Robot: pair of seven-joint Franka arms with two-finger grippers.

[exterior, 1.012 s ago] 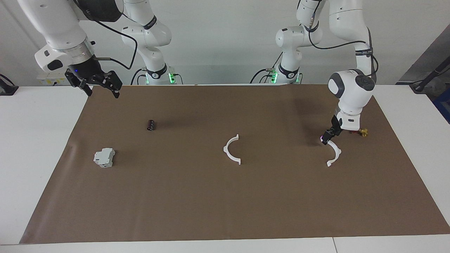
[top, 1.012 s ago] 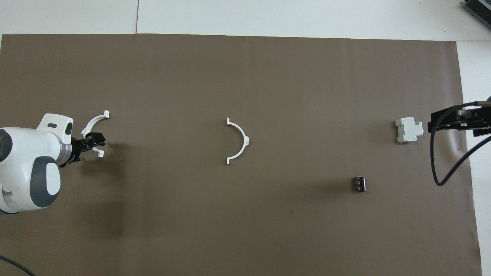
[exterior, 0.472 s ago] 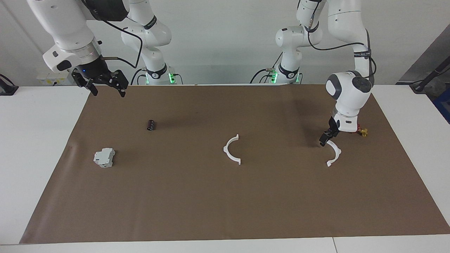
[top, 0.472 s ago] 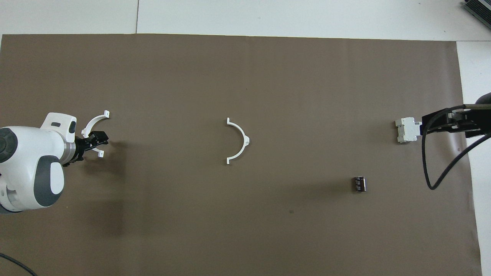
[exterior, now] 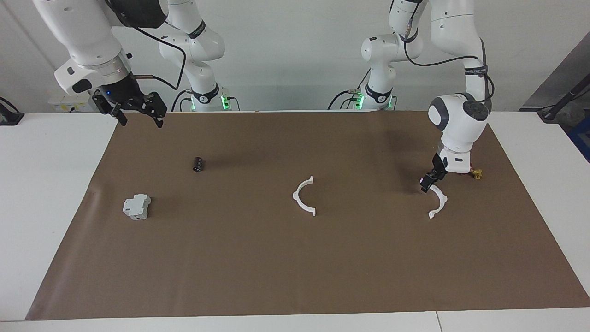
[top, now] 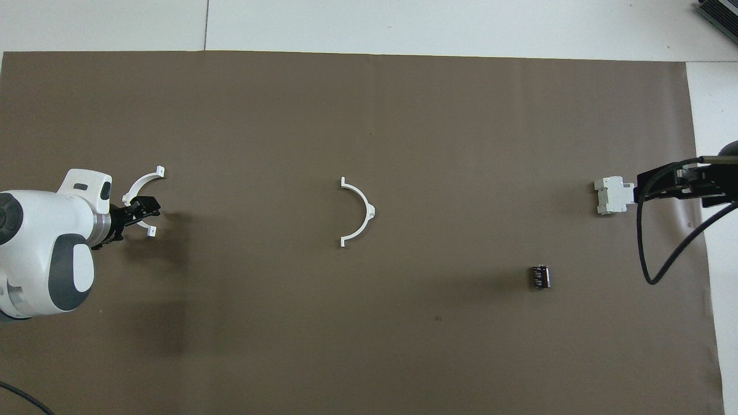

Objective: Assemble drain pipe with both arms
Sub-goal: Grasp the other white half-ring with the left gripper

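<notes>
The drain pipe lies as two separate white half-ring arcs on the brown mat. One arc (exterior: 302, 197) (top: 362, 208) is mid-table. The other arc (exterior: 439, 202) (top: 134, 187) lies toward the left arm's end. My left gripper (exterior: 428, 181) (top: 147, 208) hangs low over that arc's end nearer the robots, its jaws wide open. I cannot tell whether it touches the arc, which lies flat. My right gripper (exterior: 139, 118) (top: 680, 190) hangs open and empty, high over the mat's edge at the right arm's end.
A grey-white blocky box (exterior: 137, 206) (top: 614, 195) and a small dark cylinder (exterior: 198, 164) (top: 540, 276) sit toward the right arm's end. A small red-and-yellow valve (exterior: 474, 174) lies beside the left gripper. White table (exterior: 55, 184) surrounds the mat.
The right gripper has shifted a little toward the table's middle. The left gripper has barely moved over its arc. Both arcs lie where they were.
</notes>
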